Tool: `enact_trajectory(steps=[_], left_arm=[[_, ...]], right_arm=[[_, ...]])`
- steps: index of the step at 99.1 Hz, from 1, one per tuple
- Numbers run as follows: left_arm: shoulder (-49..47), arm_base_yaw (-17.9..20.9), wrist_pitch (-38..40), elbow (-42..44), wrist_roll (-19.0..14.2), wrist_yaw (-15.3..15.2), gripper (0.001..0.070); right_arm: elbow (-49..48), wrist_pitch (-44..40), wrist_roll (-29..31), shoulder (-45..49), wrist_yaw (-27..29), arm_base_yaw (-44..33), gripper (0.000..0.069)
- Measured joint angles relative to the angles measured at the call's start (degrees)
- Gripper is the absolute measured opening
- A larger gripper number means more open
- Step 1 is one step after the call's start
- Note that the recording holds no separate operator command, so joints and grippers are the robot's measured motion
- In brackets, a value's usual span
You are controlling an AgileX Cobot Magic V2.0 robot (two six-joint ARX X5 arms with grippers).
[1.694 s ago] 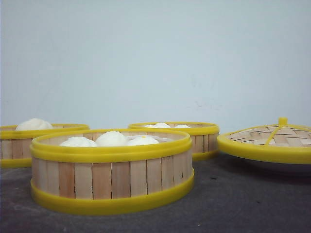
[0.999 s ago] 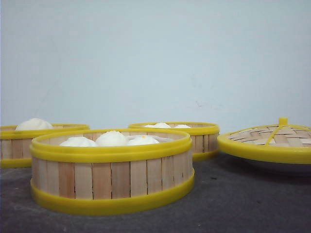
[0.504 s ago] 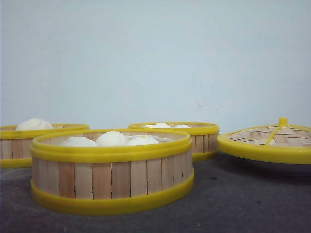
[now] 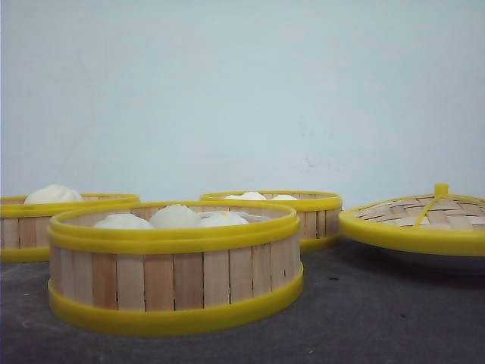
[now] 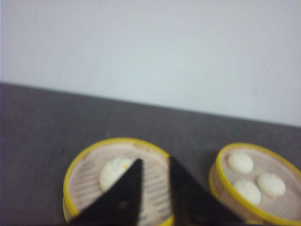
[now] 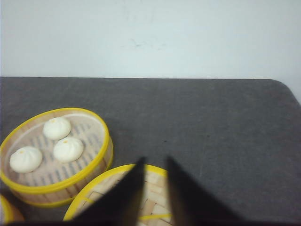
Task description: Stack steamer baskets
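I am seeing three steamer baskets [image 4: 175, 265] [image 4: 34, 225] [image 4: 292, 211], pale slats between yellow rims, sitting unstacked on the table [image 4: 379, 318]; left tool [image 5: 154, 188] and right tool [image 6: 155, 188] are hanging slightly parted, gripping nothing.

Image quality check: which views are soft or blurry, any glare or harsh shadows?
Front view: nearest steamer basket reasonably sharp, lid too; flat, even light, no glare. Left wrist view: blurriest, the baskets and buns smeared, left end effector a dark silhouette. Right wrist view: a bit sharper, buns readable; right end effector also a dark silhouette; soft shadow beside the basket.
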Motion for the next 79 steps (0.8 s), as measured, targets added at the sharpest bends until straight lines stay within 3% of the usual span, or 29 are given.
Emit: enact_trajectory(steps=[9,18,46,69,79], left_arm=[[1.18,0.0,0.04,0.0,0.46,1.2,0.036],[2.01,0.0,0.13,0.0,0.68,2.82,0.0409],[3.56,-1.09,0.63,0.0,0.79,8.44,0.0422],[3.48,-3.48,1.73,0.0,0.79,13.46,0.0422],[3.48,-4.9,1.7,0.0,0.79,13.75,0.0422]], right_arm=[[0.0,0.02,0.11,0.02,0.0,0.61,0.0386],[0.46,-0.07,0.59,1.03,-1.51,1.03,0.0474],[11.96,-2.6,4.48,15.26,-11.26,3.23,0.0501],[27.41,-8.63,5.25,34.99,-11.5,4.72,0.0501],[32.57,-9.44,5.49,43.63,-11.5,4.72,0.0501]])
